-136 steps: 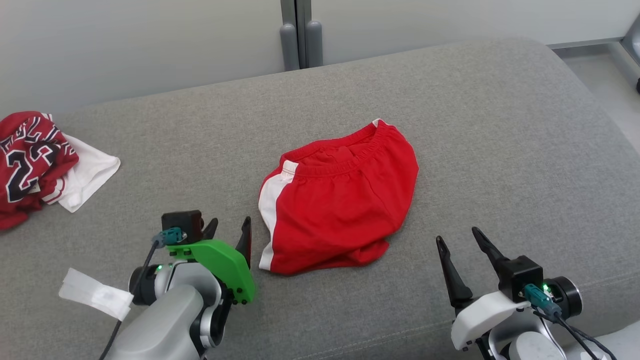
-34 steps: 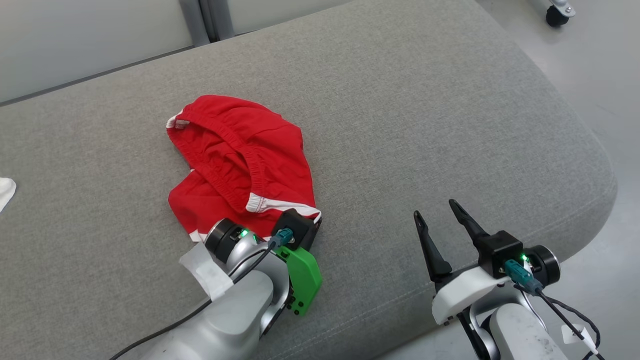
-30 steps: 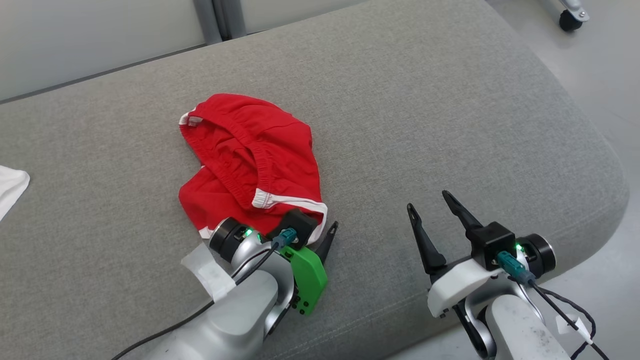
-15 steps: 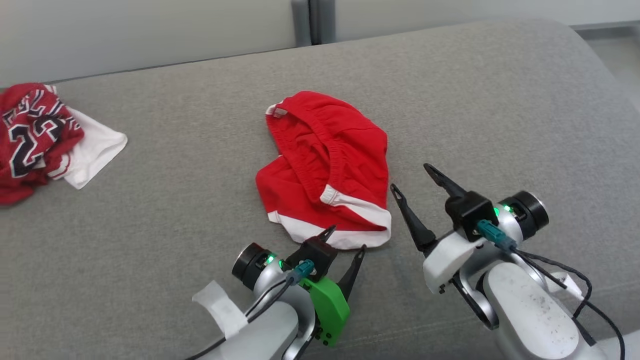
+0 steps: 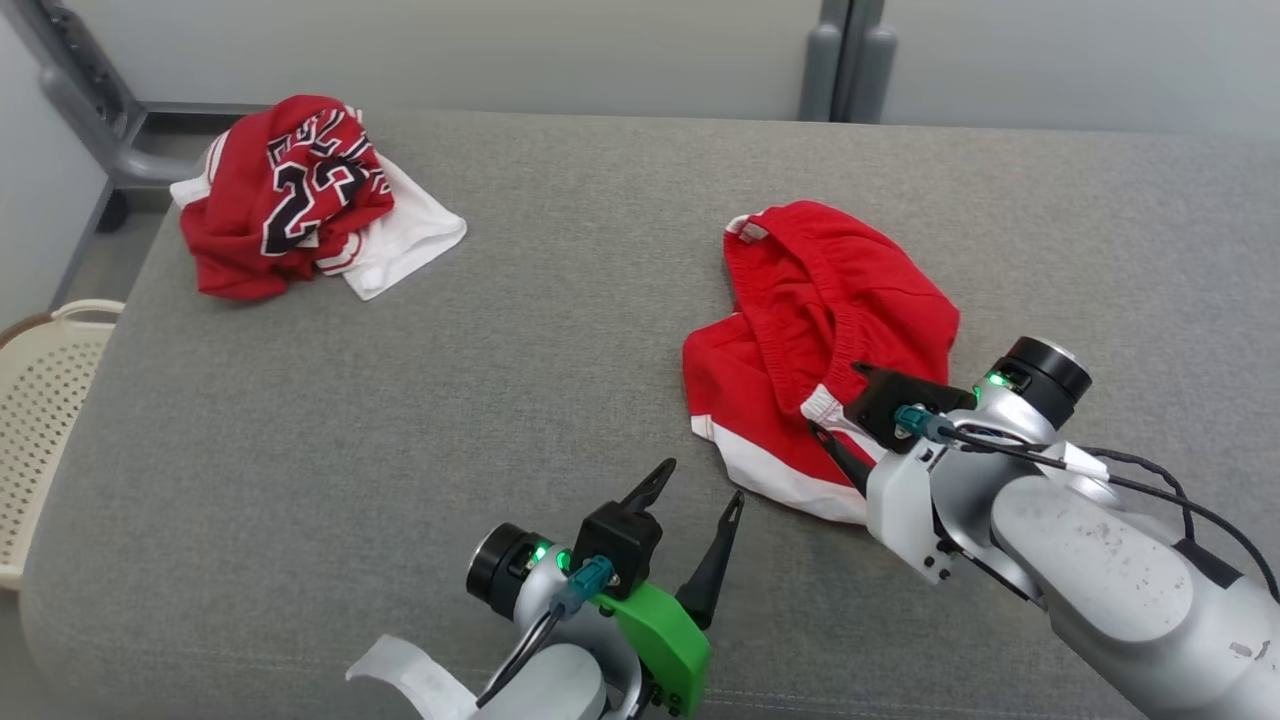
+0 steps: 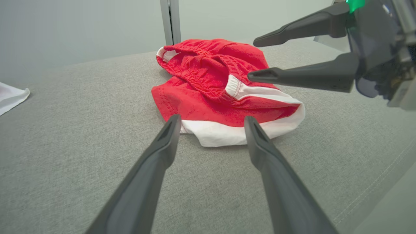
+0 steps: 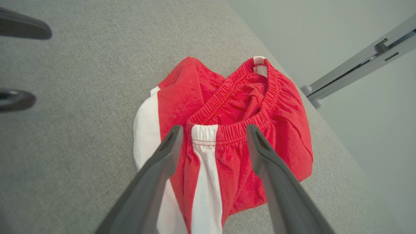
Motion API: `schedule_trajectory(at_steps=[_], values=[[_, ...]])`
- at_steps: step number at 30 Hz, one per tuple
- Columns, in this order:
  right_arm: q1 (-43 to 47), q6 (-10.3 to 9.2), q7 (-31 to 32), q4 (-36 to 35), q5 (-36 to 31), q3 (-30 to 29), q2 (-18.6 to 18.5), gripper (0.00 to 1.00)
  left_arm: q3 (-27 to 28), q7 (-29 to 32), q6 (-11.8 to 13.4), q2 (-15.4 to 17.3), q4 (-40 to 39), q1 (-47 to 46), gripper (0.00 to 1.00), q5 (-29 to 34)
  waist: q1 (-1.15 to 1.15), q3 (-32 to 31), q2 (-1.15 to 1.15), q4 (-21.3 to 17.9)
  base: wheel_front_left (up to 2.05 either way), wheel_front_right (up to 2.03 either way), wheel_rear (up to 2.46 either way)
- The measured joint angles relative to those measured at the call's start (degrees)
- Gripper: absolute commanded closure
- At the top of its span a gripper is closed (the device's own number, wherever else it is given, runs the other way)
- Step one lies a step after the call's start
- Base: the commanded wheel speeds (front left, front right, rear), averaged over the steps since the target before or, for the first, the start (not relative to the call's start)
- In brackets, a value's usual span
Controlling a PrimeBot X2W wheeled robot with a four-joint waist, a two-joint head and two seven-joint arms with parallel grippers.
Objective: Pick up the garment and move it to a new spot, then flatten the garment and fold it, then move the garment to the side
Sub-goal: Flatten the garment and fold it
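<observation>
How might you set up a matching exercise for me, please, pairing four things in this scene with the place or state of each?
Things:
1. red shorts
2. numbered jersey
3. cream basket
4. right gripper

Places or states:
A. open, poised over the shorts
B. beside the left end of the grey cushion, below its top
C. crumpled on the cushion, toward its right side
D. heaped on a white cloth at the far left corner

Pairs: 1-C; 2-D; 3-B; 4-A
</observation>
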Motion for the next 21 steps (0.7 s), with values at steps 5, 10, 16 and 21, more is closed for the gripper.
schedule_trajectory(at_steps=[5, 10, 16, 21], values=[[-4.47, 0.00, 3.26, 2.13, 5.06, 7.56, -3.07, 0.00, 2.10, 0.01, -0.04, -0.31, -1.58, 1.49, 0.00, 1.72, 0.00, -0.53, 0.00, 4.22, 0.00, 0.00, 0.00], [-7.99, 0.00, 6.05, 5.28, 9.42, 13.04, -4.53, 0.00, 3.61, 0.01, -0.43, -0.62, -2.27, 2.05, 0.00, 3.14, 0.00, -0.83, 0.00, 7.39, 0.00, 0.00, 0.00], [-9.87, 0.00, 8.68, 9.85, 13.79, 16.63, -5.17, 0.00, 5.04, 0.00, -0.92, -0.94, -2.60, 2.67, 0.00, 4.67, 0.00, -0.57, 0.00, 8.99, 0.00, 0.00, 0.00], [-11.44, 0.00, 7.09, 13.32, 15.64, 19.87, -4.98, 0.00, 6.57, 0.00, -1.30, -1.27, -2.74, 2.80, 0.00, 5.70, 0.00, 0.36, 0.00, 8.43, 0.00, 0.00, 0.00]])
